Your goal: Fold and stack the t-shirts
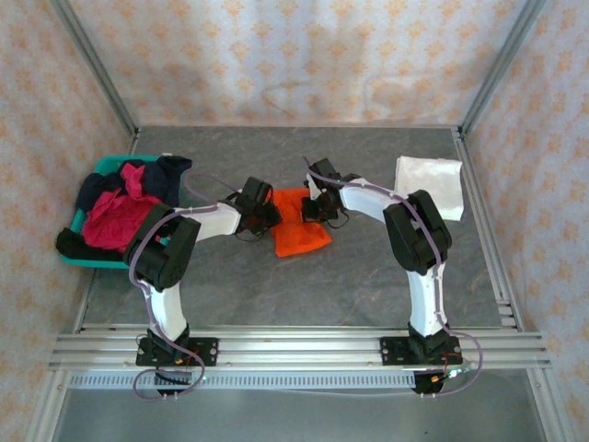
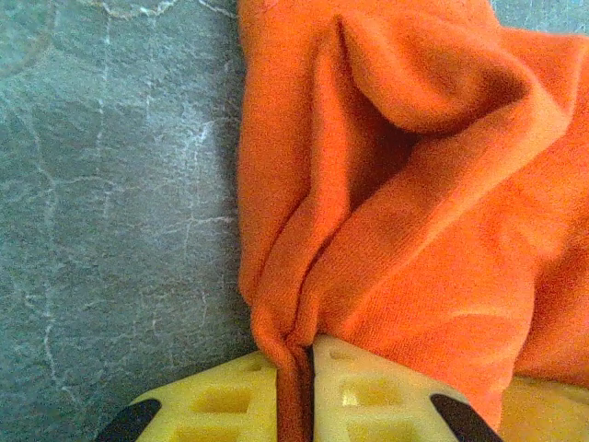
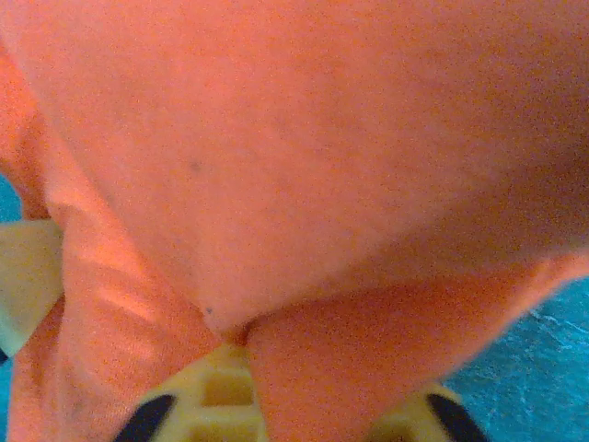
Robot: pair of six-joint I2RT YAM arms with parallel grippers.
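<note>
A bright orange t-shirt [image 1: 301, 236] lies bunched on the grey table between my two grippers. My left gripper [image 1: 268, 215] is at its left edge. In the left wrist view its yellow fingers [image 2: 235, 405] are shut on a pinched fold of the orange t-shirt [image 2: 414, 184], at the left gripper [image 2: 296, 391]. My right gripper [image 1: 314, 208] is at the shirt's upper right. In the right wrist view orange cloth [image 3: 304, 147] drapes over the right gripper [image 3: 296, 387], gathers at its yellow fingers [image 3: 224, 389] and hides the jaw line. A folded white t-shirt [image 1: 431, 184] lies at the back right.
A teal basket [image 1: 85, 259] at the left edge holds a crimson-pink shirt [image 1: 118, 221] and dark navy shirts [image 1: 167, 175]. Metal frame posts and patterned walls bound the table. Bare grey tabletop [image 1: 304, 285] stretches in front of the orange shirt.
</note>
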